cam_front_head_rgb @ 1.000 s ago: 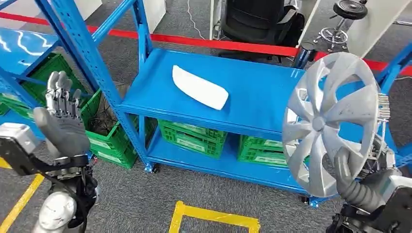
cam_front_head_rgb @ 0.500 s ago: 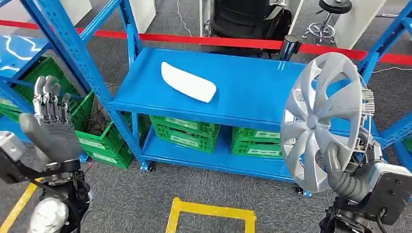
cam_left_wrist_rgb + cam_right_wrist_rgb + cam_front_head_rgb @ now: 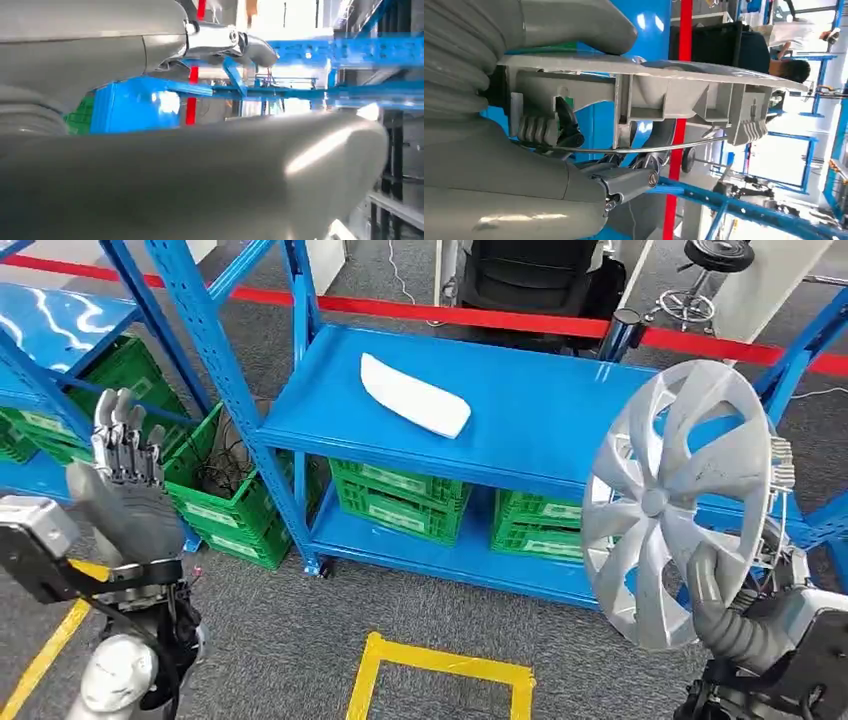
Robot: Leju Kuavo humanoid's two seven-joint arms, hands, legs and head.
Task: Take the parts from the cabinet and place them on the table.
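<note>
My right hand grips a silver wheel cover by its lower rim and holds it upright at the right of the head view. In the right wrist view the cover is edge-on, my thumb over its face and my fingers behind it. A white curved part lies on the upper shelf of the blue cabinet. My left hand is raised at the left, fingers apart and empty, well away from the shelf. The left hand is a blurred grey mass in its wrist view.
Green crates sit on the cabinet's lower shelf, and more green crates stand beside it at the left. Red tape runs behind the cabinet, with a black chair beyond. A yellow floor marking lies in front.
The whole picture has shifted as the camera moved. My right hand still holds the wheel cover upright and my left hand stays raised and empty.
</note>
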